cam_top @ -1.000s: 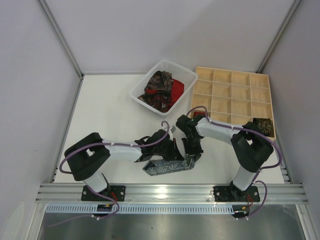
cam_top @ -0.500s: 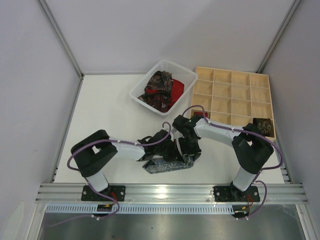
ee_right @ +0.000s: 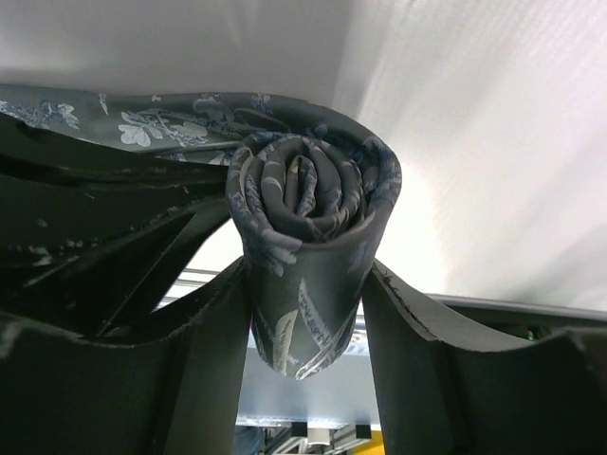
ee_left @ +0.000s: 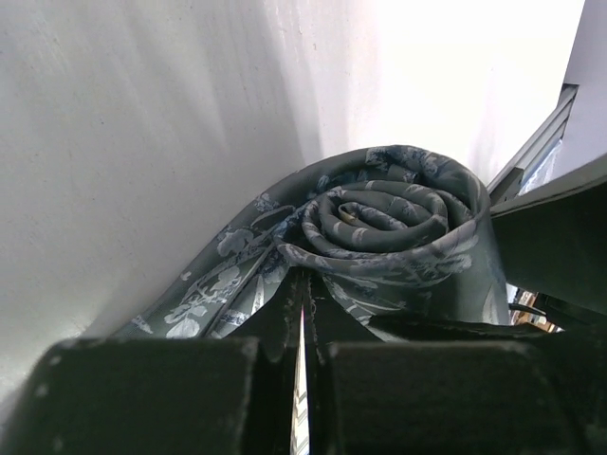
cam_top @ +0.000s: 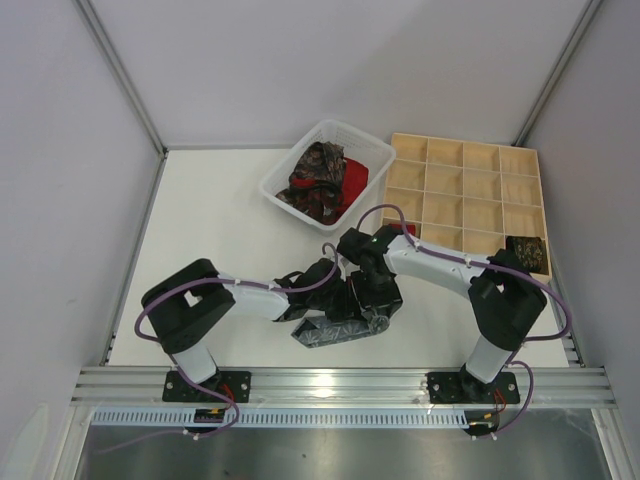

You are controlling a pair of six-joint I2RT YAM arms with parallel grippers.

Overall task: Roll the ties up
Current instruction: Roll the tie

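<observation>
The grey patterned tie (cam_top: pixel 335 333) (ee_left: pixel 389 223) (ee_right: pixel 308 218) lies on the table (cam_top: pixel 220 230) near the front edge, one end wound into a tight spiral and the rest trailing flat. My right gripper (cam_top: pixel 375 310) (ee_right: pixel 308 294) straddles the roll, its jaws partly apart and its fingers (ee_right: pixel 209 332) against the roll's sides; I cannot tell whether they press. My left gripper (cam_top: pixel 338 302) (ee_left: pixel 302 318) is closed tight at the foot of the roll. Farther back, a white basket (cam_top: pixel 290 158) holds a dark paisley tie (cam_top: pixel 315 180) and a red tie (cam_top: pixel 352 180). To its right, the wooden grid tray (cam_top: pixel 465 143) has a dark roll (cam_top: pixel 527 254) in its near right compartment.
</observation>
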